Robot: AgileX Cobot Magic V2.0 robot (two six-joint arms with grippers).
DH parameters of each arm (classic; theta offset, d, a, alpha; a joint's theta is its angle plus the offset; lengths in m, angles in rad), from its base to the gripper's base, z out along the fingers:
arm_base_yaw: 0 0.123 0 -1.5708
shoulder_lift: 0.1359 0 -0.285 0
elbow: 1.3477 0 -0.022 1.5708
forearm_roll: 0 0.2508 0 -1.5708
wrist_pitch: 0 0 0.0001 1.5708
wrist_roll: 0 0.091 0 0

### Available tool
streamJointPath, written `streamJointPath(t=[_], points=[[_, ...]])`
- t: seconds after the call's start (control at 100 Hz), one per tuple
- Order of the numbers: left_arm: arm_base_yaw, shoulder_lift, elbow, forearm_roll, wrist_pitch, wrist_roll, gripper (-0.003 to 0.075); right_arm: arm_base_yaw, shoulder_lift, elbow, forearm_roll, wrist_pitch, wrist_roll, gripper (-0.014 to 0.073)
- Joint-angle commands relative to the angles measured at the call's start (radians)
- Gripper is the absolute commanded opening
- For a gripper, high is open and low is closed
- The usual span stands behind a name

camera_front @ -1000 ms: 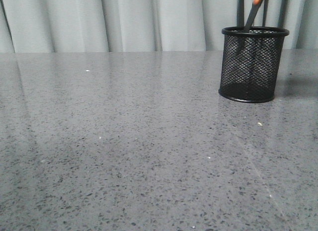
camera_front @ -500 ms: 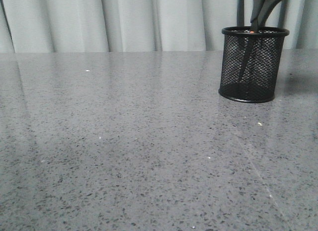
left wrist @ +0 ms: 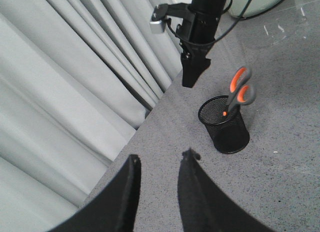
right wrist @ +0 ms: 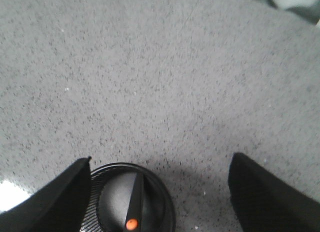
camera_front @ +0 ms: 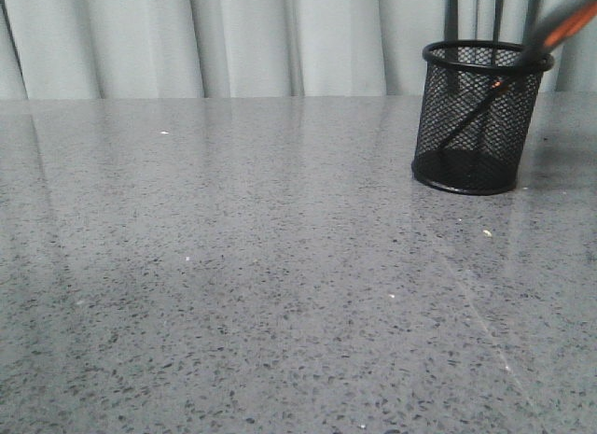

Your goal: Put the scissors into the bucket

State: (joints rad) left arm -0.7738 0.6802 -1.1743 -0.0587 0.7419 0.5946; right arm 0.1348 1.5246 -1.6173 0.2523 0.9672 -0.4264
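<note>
The black wire-mesh bucket [camera_front: 476, 168] stands on the grey table at the far right. The scissors [camera_front: 558, 30] are inside it, blades down, and lean against its right rim, the orange-lined handles blurred above it. The left wrist view shows the bucket [left wrist: 227, 134] with the handles [left wrist: 240, 90] sticking out. My right gripper [right wrist: 162, 162] is wide open and empty above the bucket [right wrist: 169, 204], looking down at the blade and orange pivot [right wrist: 135, 197]. My left gripper [left wrist: 160, 159] is open, empty, high and well away from the bucket.
The speckled grey table [camera_front: 233, 266] runs across the front view, with pale curtains [camera_front: 233, 42] behind it. My right arm [left wrist: 202, 22] hangs over the far side of the bucket. A pale rounded object [left wrist: 255, 0] sits at the table's far end.
The scissors went from hanging upright over the bucket to lying inside it, tipped against the right rim. The bucket's rim has shifted slightly up and right.
</note>
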Motion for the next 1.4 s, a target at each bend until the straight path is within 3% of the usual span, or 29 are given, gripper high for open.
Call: streamJointPath(t=[0.0, 0.09, 0.18, 0.23, 0.29, 0.37, 0.5, 0.63, 0.88, 1.0, 1.14, 1.39], points=[[-0.005, 0.001, -0.024, -0.004, -0.077, -0.013, 0.0168, 0.000, -0.038, -0.074, 0.022, -0.020, -0.010, 0.0519], [-0.005, 0.001, -0.024, -0.001, -0.099, -0.032, 0.0168, 0.000, -0.038, -0.111, 0.044, 0.005, -0.010, 0.0509], [-0.005, 0.000, -0.024, 0.009, -0.140, -0.059, 0.0168, 0.000, -0.038, -0.135, 0.075, 0.026, -0.010, 0.0425], [-0.005, 0.000, -0.024, 0.020, -0.167, -0.083, 0.0168, 0.000, -0.044, -0.141, 0.098, 0.034, -0.010, 0.0330], [-0.005, -0.001, -0.024, 0.067, -0.199, -0.135, 0.0167, 0.000, -0.062, -0.141, 0.115, 0.036, -0.010, 0.0155], [-0.005, -0.009, -0.023, 0.193, -0.215, -0.294, 0.0150, 0.000, -0.098, -0.139, 0.124, 0.052, -0.010, -0.0078], [-0.005, -0.077, 0.040, 0.483, -0.215, -0.605, 0.0085, 0.000, -0.218, -0.051, 0.122, 0.016, -0.021, -0.0044], [-0.005, -0.215, 0.192, 0.646, -0.215, -0.812, 0.0070, 0.000, -0.447, 0.203, 0.124, -0.149, -0.036, -0.0044], [-0.005, -0.484, 0.501, 0.661, -0.210, -0.900, 0.0039, 0.000, -0.992, 0.845, 0.124, -0.559, -0.088, -0.0045], [-0.005, -0.559, 0.590, 0.661, -0.215, -0.925, -0.0020, 0.000, -1.200, 1.054, 0.124, -0.637, -0.088, -0.0046], [-0.005, -0.585, 0.642, 0.663, -0.219, -0.925, -0.0020, 0.000, -1.327, 1.147, 0.124, -0.660, -0.088, -0.0046], [-0.005, -0.585, 0.652, 0.657, -0.223, -0.925, -0.0020, 0.000, -1.383, 1.156, 0.124, -0.675, -0.088, -0.0046]])
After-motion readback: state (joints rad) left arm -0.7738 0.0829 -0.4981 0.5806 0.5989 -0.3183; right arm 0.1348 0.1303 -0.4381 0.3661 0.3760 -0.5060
